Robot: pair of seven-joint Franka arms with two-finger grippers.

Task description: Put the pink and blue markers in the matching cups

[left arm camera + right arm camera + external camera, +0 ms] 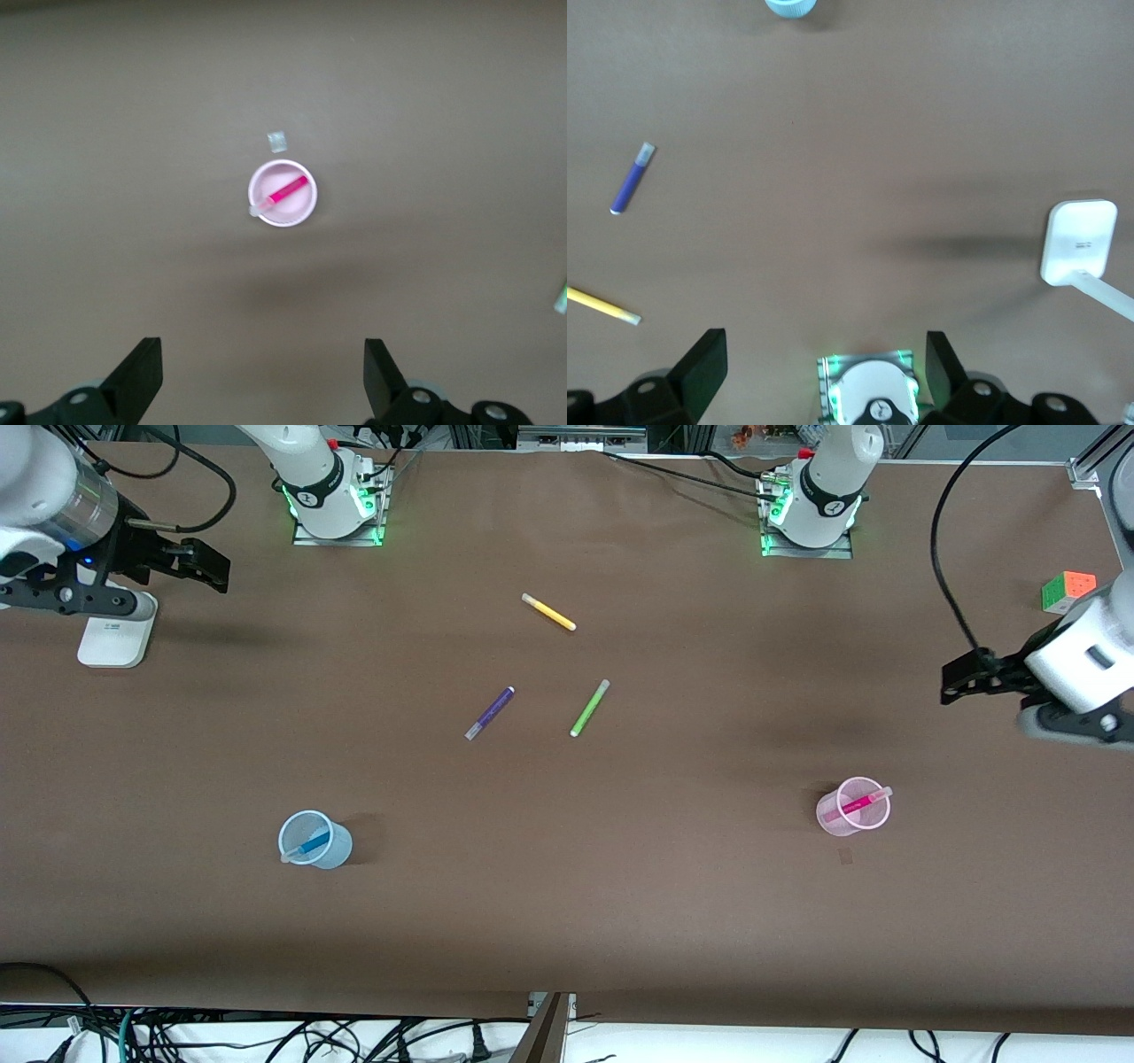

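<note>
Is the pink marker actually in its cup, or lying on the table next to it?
In. The pink marker leans inside the upright pink cup, its pale capped end resting on the rim; the left wrist view shows it inside too.

Yellow marker, purple marker, green marker, colour cube, white stand

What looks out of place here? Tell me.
Nothing stands out. The pink marker leans in the pink cup and the blue marker in the blue cup, both cups upright. Both grippers, left and right, wait open.
</note>
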